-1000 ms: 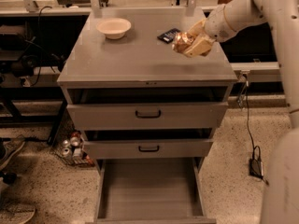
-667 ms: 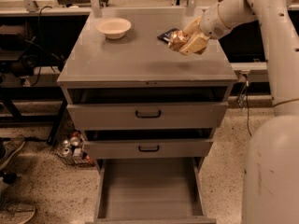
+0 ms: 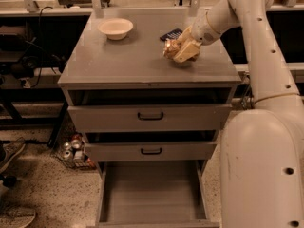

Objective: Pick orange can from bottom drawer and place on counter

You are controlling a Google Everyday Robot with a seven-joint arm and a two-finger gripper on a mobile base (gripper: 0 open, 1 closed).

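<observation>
My gripper [image 3: 179, 50] is over the right part of the grey counter [image 3: 128, 61], low above its surface. Its cream fingers [image 3: 186, 51] are opening around the shiny copper-orange can [image 3: 170, 47], which lies tilted between them. I cannot tell whether the can touches the counter. The bottom drawer [image 3: 151, 189] is pulled out below, its flat floor bare.
A cream bowl [image 3: 115, 27] stands at the counter's back left. A dark flat object [image 3: 171, 34] lies behind the gripper. Two drawers with black handles [image 3: 150, 116] sit above the bottom one. Red-and-silver cans [image 3: 72, 148] lie on the floor at left. My arm fills the right side.
The gripper with the can has moved a little left and down toward the counter surface. The arm has swung closer to the camera on the right.
</observation>
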